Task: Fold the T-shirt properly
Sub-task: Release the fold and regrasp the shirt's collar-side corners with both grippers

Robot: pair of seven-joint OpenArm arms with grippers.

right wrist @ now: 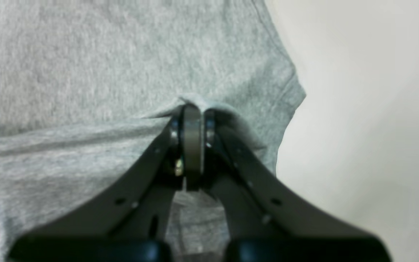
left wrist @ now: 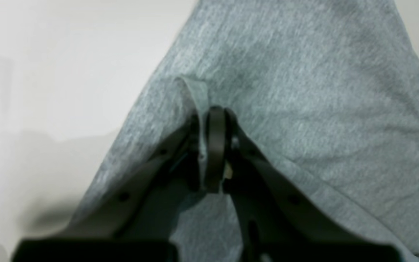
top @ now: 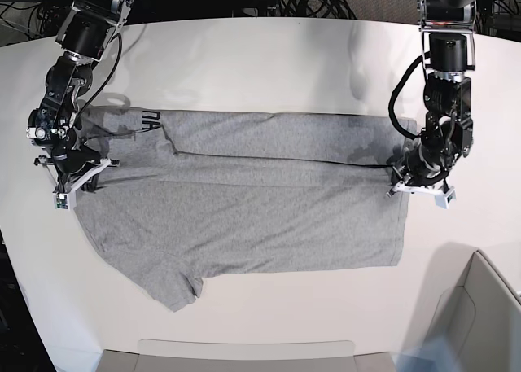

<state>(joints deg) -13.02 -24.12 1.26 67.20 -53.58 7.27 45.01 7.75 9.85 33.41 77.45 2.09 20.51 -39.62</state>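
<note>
While both hands are pinching cloth, I'm partway through a lengthwise fold of the T-shirt [top: 244, 209], which is lying flat across the white bench [top: 269, 54] with its far long edge already turned in over the body.

My left hand [left wrist: 215, 120] is clamped together on a small ridge of grey jersey at the hem end, right side of the base view. My right hand [right wrist: 192, 112] is clamped the same way on a tuck of fabric at the sleeve and shoulder end, opposite side. A scrap of black lettering [top: 151, 116] is showing near that end, so the printed face is peeking out at the fold.

How I'm judging the step should go:
- Keeping both pinches level and moving together, so the fold line is staying straight and not skewing.
- Holding light tension between the hands; the crease running between them is looking slightly wavy mid-span.
- Carrying the edge low over the cloth, not dragging the lower layer with it.
- Checking that each pinch is holding only the layer I mean to move; can't tell layer count from the wrist views.
- Near sleeve [top: 175, 286] is sticking out at the front corner, needing a tuck later.
</note>
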